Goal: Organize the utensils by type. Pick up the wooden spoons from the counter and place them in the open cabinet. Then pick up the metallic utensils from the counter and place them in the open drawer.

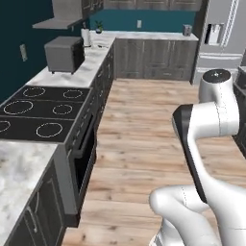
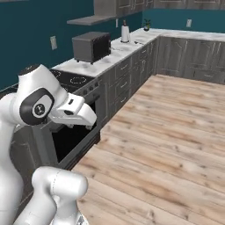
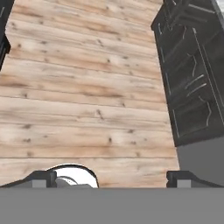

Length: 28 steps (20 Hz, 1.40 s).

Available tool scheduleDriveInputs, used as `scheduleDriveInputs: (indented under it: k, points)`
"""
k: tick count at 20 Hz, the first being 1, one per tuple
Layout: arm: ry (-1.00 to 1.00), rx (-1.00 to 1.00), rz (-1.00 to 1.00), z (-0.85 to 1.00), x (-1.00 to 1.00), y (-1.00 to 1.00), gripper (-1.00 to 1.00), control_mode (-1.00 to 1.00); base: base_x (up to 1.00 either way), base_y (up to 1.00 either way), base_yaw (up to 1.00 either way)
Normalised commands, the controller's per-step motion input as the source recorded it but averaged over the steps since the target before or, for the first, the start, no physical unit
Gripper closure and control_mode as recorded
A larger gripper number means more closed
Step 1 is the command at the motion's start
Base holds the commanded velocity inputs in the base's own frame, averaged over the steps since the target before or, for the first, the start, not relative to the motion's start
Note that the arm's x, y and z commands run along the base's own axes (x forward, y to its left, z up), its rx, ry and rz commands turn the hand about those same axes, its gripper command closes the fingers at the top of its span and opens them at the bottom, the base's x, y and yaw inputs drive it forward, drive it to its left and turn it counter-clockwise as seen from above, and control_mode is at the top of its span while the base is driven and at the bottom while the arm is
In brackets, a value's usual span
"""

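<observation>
My arm: white shells, dark joint bands. My fingertips are dark. Counter: white-grey marble with tan and grey veins. Cooktop set in the counter: black glass with white ring marks. Cabinet fronts below the counter: dark grey wood grain, silver handles. Microwave on the counter: charcoal grey. Wall behind the counter: deep teal. Floor beside the counter: pale tan planks with brown knots. Fridge past the counter's far end: silver-grey.
</observation>
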Motion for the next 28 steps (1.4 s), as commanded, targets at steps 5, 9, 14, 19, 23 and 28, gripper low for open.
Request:
scheduleDriveInputs:
  k: [5,9,14,19,23,28]
  points:
    - [0.00,0.00,0.00,0.00,0.00,0.00,-1.00,1.00,1.00,-0.40,0.02]
    - [0.00,0.00,0.00,0.00,0.00,0.00,-1.00,1.00,1.00,-0.42,0.02]
    - [0.00,0.00,0.00,0.00,0.00,0.00,-1.00,1.00,1.00,-0.42,0.04]
    - [0.00,0.00,0.00,0.00,0.00,0.00,-1.00,1.00,1.00,-0.39,0.15]
    - [0.00,0.00,0.00,0.00,0.00,0.00,-1.00,1.00,1.00,-0.38,0.17]
    - [0.00,0.00,0.00,0.00,0.00,0.00,-1.00,1.00,1.00,-0.39,0.13]
